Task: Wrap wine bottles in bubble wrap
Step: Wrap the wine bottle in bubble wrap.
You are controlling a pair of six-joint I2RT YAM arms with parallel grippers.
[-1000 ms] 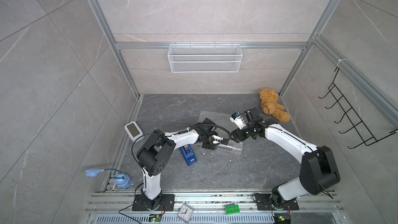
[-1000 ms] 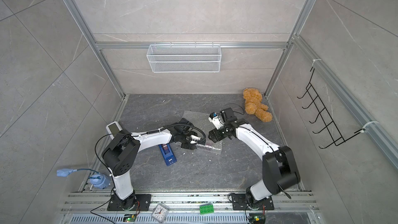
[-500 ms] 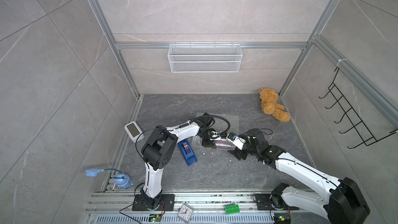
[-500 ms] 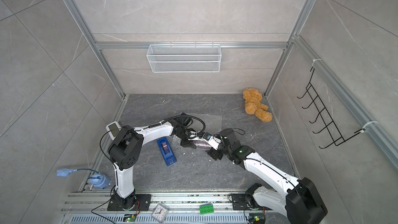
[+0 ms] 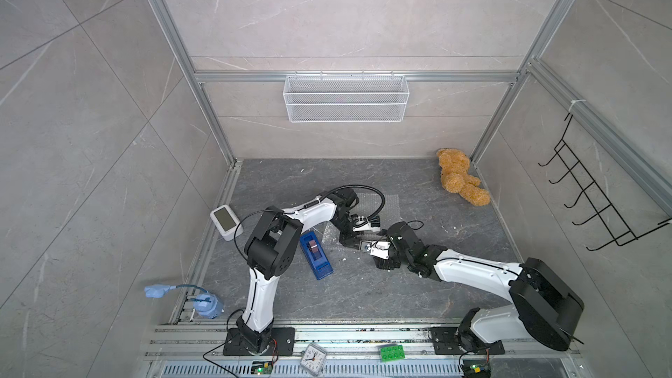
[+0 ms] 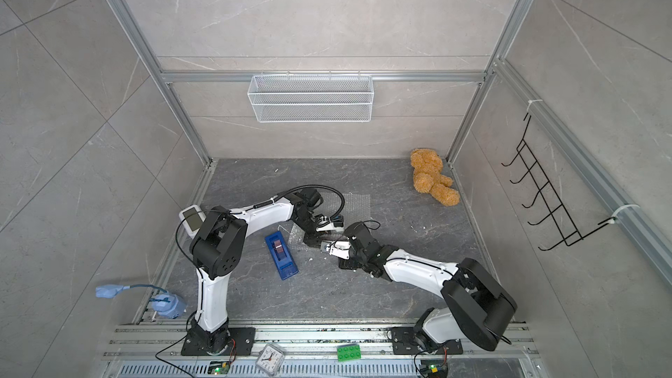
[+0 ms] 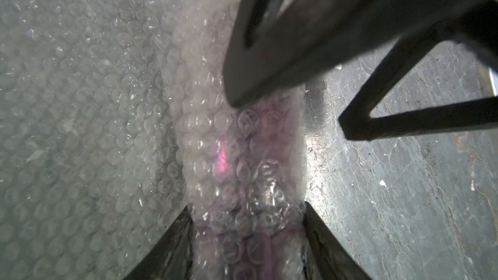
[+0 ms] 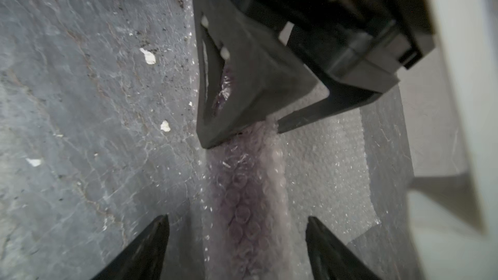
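I am clamping the wine bottle point(image 7: 223, 162), rolled in bubble wrap point(image 7: 80, 103), in my left gripper point(image 7: 245, 207) | my right gripper point(image 8: 237, 217) is straddling the roll, jaws standing wide apart.

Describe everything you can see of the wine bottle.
The wine bottle shows only as dark purple glass glinting through the translucent bubble wrap rolled around it; cap and label are hidden. It lies on its side on the grey floor, at the sheet's edge, with the loose remainder spread flat beside it. The left gripper clamps the wrapped body between its fingers. The right gripper straddles the roll with fingers apart, not gripping it.
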